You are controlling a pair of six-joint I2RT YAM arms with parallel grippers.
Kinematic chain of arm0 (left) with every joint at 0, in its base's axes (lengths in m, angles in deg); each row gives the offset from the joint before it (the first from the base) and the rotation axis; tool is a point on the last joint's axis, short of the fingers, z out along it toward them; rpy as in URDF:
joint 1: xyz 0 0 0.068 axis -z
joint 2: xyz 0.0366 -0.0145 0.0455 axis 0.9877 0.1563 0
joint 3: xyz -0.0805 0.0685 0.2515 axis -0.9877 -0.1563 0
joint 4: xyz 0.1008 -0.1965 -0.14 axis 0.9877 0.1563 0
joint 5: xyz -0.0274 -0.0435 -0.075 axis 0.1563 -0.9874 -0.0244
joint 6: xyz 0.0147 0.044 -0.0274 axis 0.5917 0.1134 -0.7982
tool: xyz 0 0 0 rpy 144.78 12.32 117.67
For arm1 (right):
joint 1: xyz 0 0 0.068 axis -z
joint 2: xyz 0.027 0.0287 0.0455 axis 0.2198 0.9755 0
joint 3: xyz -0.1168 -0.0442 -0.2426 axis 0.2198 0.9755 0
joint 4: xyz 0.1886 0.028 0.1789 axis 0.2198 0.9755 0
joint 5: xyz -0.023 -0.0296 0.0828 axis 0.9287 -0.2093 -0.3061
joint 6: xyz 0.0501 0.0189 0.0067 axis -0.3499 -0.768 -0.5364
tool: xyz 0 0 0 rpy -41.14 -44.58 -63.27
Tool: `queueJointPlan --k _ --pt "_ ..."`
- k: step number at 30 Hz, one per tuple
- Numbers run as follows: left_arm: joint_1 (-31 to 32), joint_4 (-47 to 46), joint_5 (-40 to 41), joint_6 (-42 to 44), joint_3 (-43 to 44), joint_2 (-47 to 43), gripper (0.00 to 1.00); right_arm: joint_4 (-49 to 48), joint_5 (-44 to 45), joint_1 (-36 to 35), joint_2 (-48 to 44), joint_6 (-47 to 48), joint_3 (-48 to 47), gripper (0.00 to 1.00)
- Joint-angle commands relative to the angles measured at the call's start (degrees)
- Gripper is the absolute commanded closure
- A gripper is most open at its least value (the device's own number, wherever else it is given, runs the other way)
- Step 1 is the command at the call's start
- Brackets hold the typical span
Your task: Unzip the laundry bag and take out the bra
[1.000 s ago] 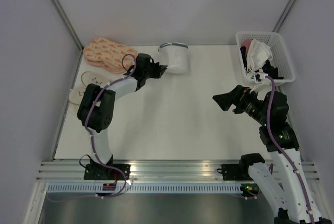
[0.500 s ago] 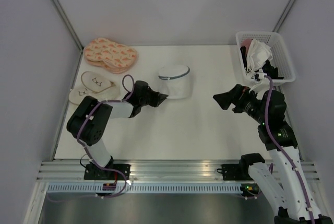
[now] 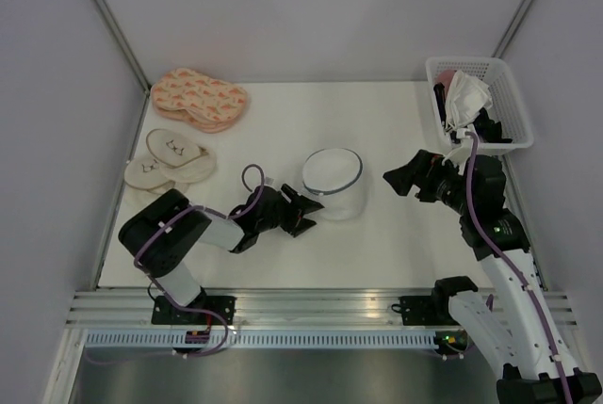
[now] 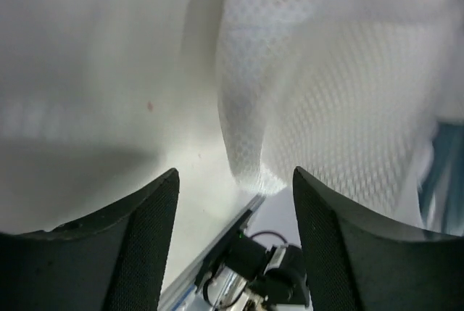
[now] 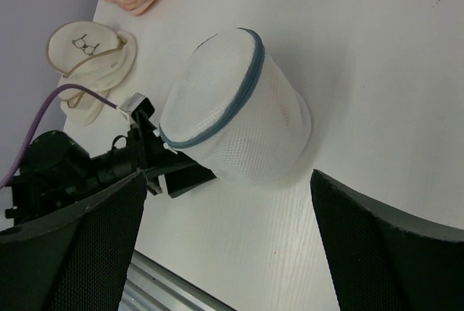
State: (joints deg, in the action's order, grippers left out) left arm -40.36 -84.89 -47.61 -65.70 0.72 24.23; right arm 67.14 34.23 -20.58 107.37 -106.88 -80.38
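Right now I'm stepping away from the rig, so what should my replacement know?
Left pincer: open, at the laundry bag's near-left side, gripping nothing.
Right pincer: open, empty, hovering right of the bag.
Laundry bag stands on the table, zip line up; zip looks closed.
Bra: not out, not clearly visible through the mesh.
Done: nothing yet. To do: unzip, take out bra.

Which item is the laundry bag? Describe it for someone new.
On the white table, look near the middle, just beside the left gripper. The laundry bag is a round, drum-shaped pouch of white see-through mesh. Its dark zip line round the rim sets it apart from the rigid white lattice basket at the far right.
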Motion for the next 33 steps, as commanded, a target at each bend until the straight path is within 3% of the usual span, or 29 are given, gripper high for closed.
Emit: queueJointPlan --k 1,6,12,14,18,21,27,33 --pt "2.68 -3.99 2.23 2.9 -1.65 -8.08 0.29 2.01 2.31 0.06 1.12 2.18 -1.9 0.02" --pt "7.86 8.32 7.15 9.21 -1.47 -20.92 0.25 2.28 1.97 0.06 2.71 1.66 -1.81 0.02" --pt "8.75 17.47 11.36 10.64 -6.74 -35.51 0.23 1.58 2.14 0.06 1.83 1.13 -0.23 0.02" --pt "8.75 23.51 15.49 8.02 -7.98 -40.34 0.17 1.49 2.14 -0.03 1.83 0.78 0.21 0.02" --pt "8.58 23.11 24.1 6.07 -10.36 -43.62 0.08 0.26 1.52 -0.12 1.66 0.17 1.0 0.02" --pt "8.05 22.58 25.97 7.03 -7.55 -40.48 0.0 0.17 1.0 -0.29 1.48 0.25 1.09 0.02" --pt "3.66 10.57 19.22 6.77 -2.89 -27.75 0.0 1.4 1.0 -0.38 0.78 1.13 1.44 0.02" --pt "-0.48 5.79 13.14 3.78 2.82 -19.28 0.0 2.46 1.0 -0.56 -0.8 1.92 2.32 0.02"
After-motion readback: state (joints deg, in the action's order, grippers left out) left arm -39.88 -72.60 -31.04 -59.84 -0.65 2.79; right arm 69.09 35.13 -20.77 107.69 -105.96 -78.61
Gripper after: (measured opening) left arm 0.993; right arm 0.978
